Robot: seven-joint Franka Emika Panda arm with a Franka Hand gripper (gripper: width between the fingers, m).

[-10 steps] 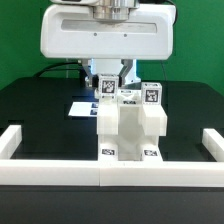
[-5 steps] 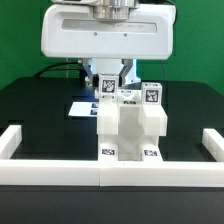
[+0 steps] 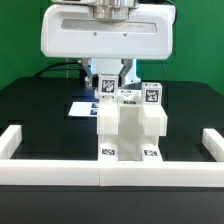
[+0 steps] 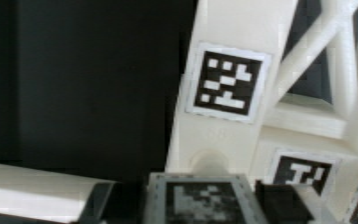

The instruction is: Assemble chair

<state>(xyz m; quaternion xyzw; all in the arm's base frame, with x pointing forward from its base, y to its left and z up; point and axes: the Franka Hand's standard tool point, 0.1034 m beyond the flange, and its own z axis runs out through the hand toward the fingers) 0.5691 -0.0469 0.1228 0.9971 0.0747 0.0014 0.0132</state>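
Observation:
The partly built chair (image 3: pixel 130 125), a blocky white stack with tags low on its front, stands against the front rail. Behind its upper left corner my gripper (image 3: pixel 110 76) hangs from the big white arm housing, shut on a tagged white chair part (image 3: pixel 106 86) that rests at the stack's top. In the wrist view this tagged part (image 4: pixel 202 196) fills the gap between my dark fingers (image 4: pixel 101 202), and a tall white chair piece with a tag (image 4: pixel 229 82) rises just beyond it. Another tagged block (image 3: pixel 151 96) sits on the stack's right shoulder.
White border rails run along the front (image 3: pixel 60 172), the exterior view's left (image 3: pixel 12 140) and right (image 3: pixel 212 143). The marker board (image 3: pixel 82 107) lies flat on the black table behind the chair. A green wall closes the back.

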